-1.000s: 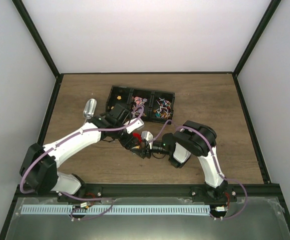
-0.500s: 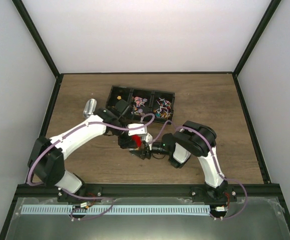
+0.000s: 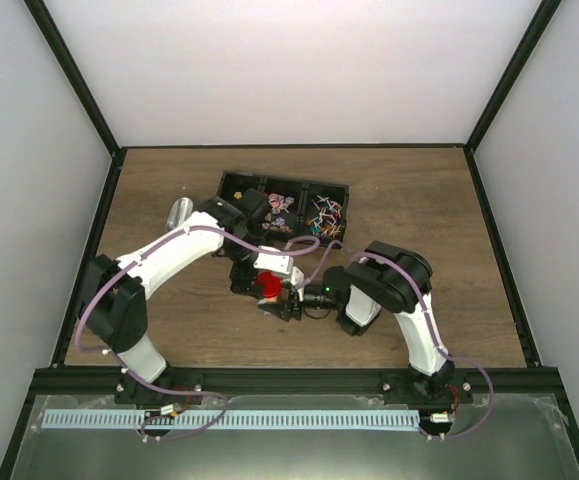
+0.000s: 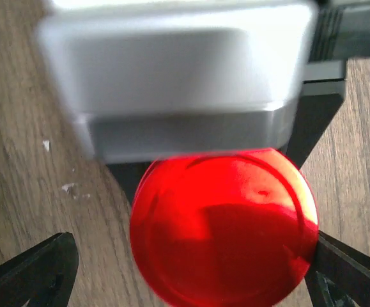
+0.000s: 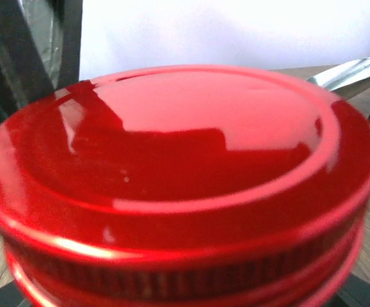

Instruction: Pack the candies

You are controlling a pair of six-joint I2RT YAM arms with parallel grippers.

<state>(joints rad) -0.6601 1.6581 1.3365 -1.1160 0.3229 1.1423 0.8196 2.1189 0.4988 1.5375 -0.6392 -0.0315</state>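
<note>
The candies [image 3: 321, 213] lie in the middle and right compartments of a black tray [image 3: 231, 183] at the back of the table. A round red lid [image 3: 267, 288] sits on a jar between the jaws of my right gripper [image 3: 283, 300], which is shut on it. The lid fills the right wrist view [image 5: 172, 166], and the jar body is hidden under it. My left gripper [image 3: 257, 278] hangs over the lid, open. In the left wrist view its fingers [image 4: 41, 272] stand on either side of the lid [image 4: 223, 230], with the right finger close to the lid's rim.
A silvery metal scoop [image 3: 179, 215] lies left of the tray and shows at the right edge of the right wrist view [image 5: 347, 71]. A grey-white block [image 4: 178, 77] on my right wrist sits just beyond the lid. Black frame rails border the wooden table.
My left gripper has turned in place and still sits over the red lid. The right arm and the lid have stayed still.
</note>
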